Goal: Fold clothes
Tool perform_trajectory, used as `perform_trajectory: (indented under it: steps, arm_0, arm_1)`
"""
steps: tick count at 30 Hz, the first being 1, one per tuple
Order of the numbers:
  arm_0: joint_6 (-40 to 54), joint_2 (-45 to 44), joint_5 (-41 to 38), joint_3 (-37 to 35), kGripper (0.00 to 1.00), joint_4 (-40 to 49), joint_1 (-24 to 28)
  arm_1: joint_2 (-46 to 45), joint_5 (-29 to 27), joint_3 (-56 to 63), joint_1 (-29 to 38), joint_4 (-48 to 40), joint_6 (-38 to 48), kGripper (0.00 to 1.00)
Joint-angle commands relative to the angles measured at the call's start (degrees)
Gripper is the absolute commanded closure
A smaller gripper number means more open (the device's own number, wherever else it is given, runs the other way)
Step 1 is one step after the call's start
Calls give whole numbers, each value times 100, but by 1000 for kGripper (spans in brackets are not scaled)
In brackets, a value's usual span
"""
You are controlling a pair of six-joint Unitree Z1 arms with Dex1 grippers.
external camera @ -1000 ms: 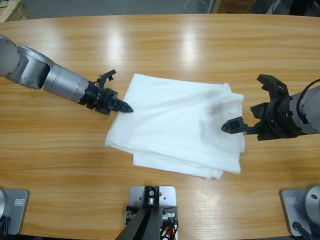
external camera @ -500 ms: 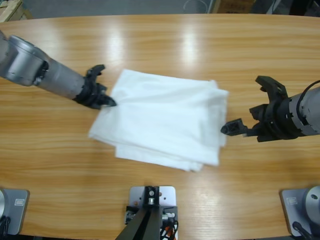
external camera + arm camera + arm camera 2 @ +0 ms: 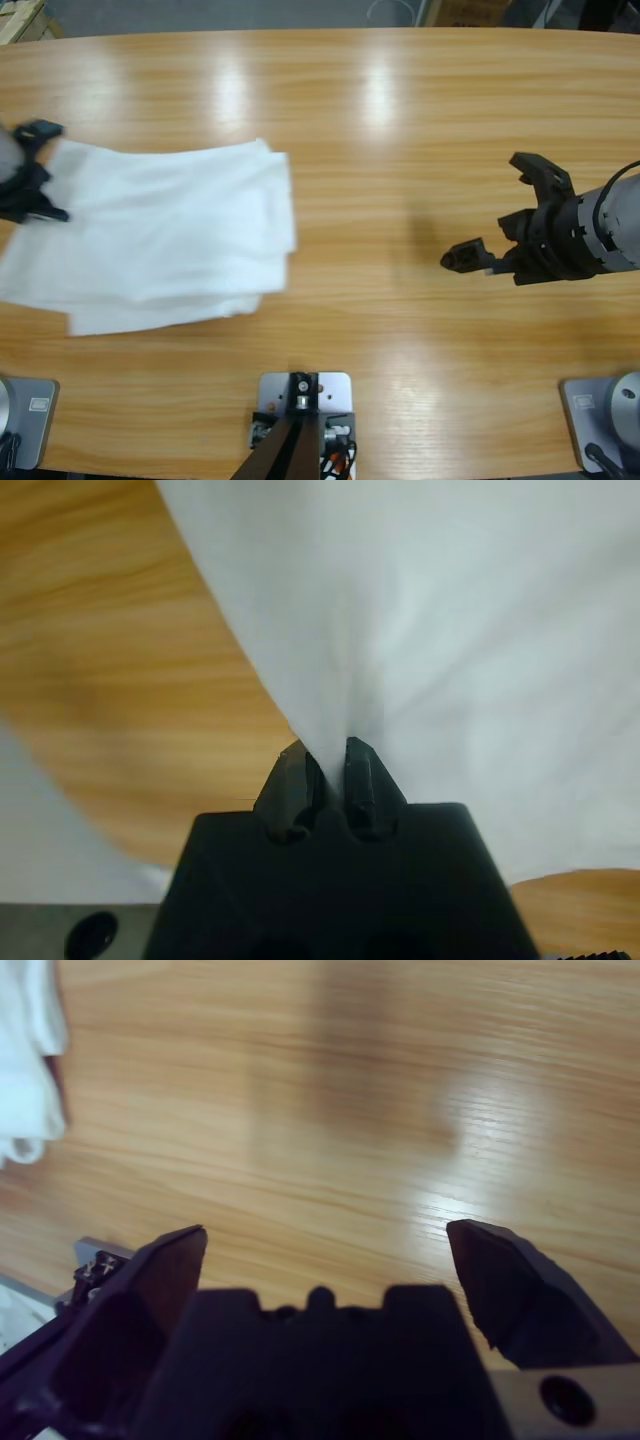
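Observation:
The folded white T-shirt (image 3: 160,235) lies at the left end of the wooden table (image 3: 380,130), several layers showing along its right edge. My left gripper (image 3: 45,205) sits at the far left edge of the high view, shut on the shirt's left edge; in the left wrist view (image 3: 328,765) its jaws pinch bunched white fabric (image 3: 470,650). My right gripper (image 3: 490,215) hovers open over bare wood at the right, well apart from the shirt. The right wrist view shows its spread jaws, with a bit of the shirt (image 3: 25,1060) far off at the upper left.
Bare wood lies between the shirt and the right gripper. The table's far edge (image 3: 320,32) runs along the top of the high view, with dark floor beyond it.
My left gripper has dragged the folded shirt from the table's middle to the far left. The right gripper stayed open in place and no longer touches the shirt.

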Motion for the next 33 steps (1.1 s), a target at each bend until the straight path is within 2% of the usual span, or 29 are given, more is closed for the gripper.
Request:
perform_trajectory:
  steps: [1, 3, 6, 11, 15, 20, 33]
  arm_0:
    - [63, -657, 591, -750, 1000, 1422, 98]
    - [86, -592, 611, -1017, 1000, 1681, -106]
    - [15, -210, 553, -1602, 1000, 2074, -759]
    - [-225, 774, 27, -2309, 1000, 2129, -1792]
    - [-308, 1570, -319, -2870, 1000, 2132, -2307]
    - [-322, 2354, -548, -3425, 1000, 2117, -2478]
    - [-152, 3407, -664, -4916, 1000, 2345, -2472]
  arm_1:
    - [-149, 70, 222, 64, -57, -68, 0]
    - [-121, 70, 225, 62, -80, -68, 0]
    - [-106, 70, 236, 64, -122, -68, 0]
    - [-53, 79, 318, 60, -180, -68, 0]
    - [12, 112, 462, 60, -342, -68, 0]
    - [128, 186, 536, 65, -463, -136, 0]
    - [708, 557, 709, 64, -1027, -409, 0]
